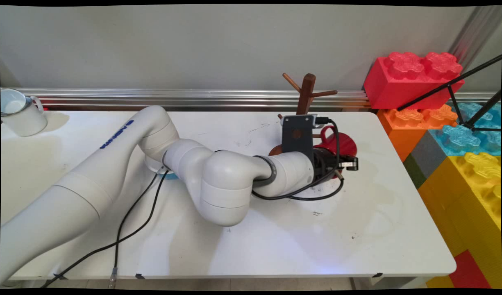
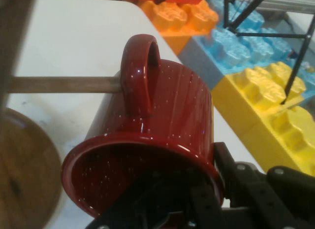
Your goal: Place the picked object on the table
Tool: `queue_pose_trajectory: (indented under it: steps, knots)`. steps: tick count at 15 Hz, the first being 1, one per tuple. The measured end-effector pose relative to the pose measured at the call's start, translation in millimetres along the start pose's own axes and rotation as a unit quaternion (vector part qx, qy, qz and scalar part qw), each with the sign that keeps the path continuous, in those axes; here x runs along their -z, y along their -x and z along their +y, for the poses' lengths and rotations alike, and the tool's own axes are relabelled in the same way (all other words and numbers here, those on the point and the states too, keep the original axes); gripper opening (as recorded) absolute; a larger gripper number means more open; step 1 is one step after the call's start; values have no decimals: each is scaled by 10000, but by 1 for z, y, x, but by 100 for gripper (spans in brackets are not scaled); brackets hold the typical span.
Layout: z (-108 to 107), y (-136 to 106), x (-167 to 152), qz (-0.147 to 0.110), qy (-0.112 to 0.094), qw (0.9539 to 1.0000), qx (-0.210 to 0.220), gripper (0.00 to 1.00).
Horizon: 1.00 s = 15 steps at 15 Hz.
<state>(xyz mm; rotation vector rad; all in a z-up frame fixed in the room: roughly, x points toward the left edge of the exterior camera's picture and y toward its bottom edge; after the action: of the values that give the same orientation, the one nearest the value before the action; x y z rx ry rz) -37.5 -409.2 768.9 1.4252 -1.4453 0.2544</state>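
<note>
A dark red speckled mug (image 2: 167, 115) lies tipped on its side in my gripper (image 2: 197, 189), handle up and mouth toward the hand camera. The gripper is shut on the mug's rim, one finger inside the mouth and the other finger (image 2: 231, 172) outside the wall. The handle (image 2: 140, 71) rests against the tip of a wooden peg (image 2: 64, 84) of the mug tree (image 1: 306, 92); whether the peg passes through the loop is unclear. In the main view the red mug (image 1: 343, 141) hangs just right of the tree's post, and the wrist hides most of the gripper (image 1: 341, 164).
The tree's round wooden base (image 2: 24, 175) sits to the left of the mug. A white mug (image 1: 21, 112) stands at the table's far left. Big toy blocks (image 1: 459, 135) and a black tripod (image 1: 468, 102) crowd the right edge. A small blue thing (image 1: 171, 176) peeks from under the arm.
</note>
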Motion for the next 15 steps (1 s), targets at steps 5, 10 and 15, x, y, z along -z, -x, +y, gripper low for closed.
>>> queue_pose_trajectory:
  steps: [5,10,15]
  knots:
    - [16,1,7,-54,197,9998,80,0]
    - [26,0,18,-157,344,9993,73,0]
    - [27,-9,38,-469,414,9980,-93,0]
